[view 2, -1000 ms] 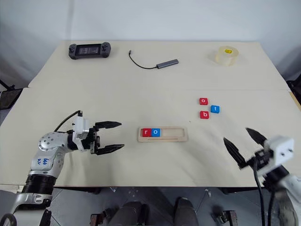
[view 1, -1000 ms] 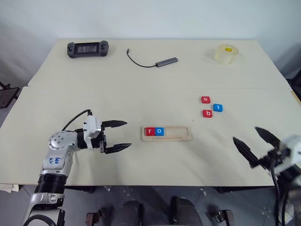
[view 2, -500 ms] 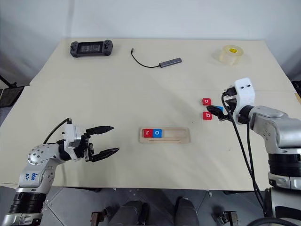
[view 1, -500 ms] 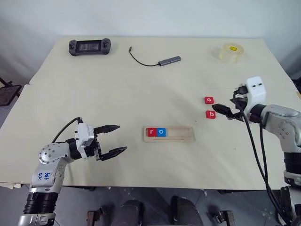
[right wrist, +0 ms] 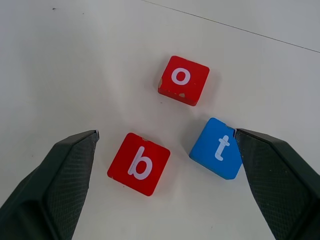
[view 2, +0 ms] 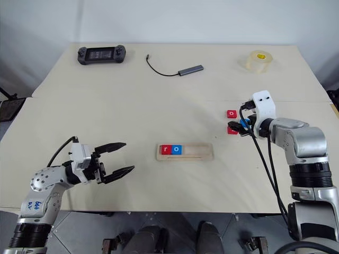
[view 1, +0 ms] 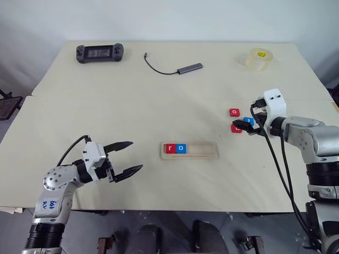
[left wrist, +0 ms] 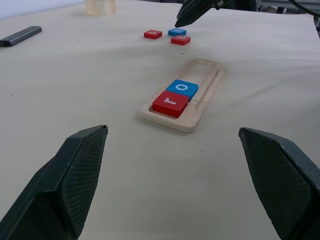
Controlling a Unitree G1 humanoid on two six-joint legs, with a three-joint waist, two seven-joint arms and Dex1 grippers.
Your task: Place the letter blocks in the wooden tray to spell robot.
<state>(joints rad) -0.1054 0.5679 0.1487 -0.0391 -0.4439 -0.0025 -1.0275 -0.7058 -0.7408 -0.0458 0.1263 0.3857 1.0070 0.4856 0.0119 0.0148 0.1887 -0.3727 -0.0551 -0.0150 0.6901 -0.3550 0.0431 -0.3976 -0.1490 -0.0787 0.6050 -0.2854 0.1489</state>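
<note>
The wooden tray lies mid-table with a red r block and a blue o block at its left end. To its right, three loose letter blocks sit on the table: red o, red b and blue t. My right gripper hovers open over them, slanting down to the left. One finger is left of the b and the other is beside the t's corner. My left gripper stands open and empty, left of the tray and pointing toward it.
At the table's far side lie a black game controller, a grey USB adapter with its cable and a roll of clear tape. A seam runs across the table between them and the blocks.
My right gripper swung from the table's front right edge forward to the loose blocks and tilted down, staying open. The left gripper drew back slightly.
</note>
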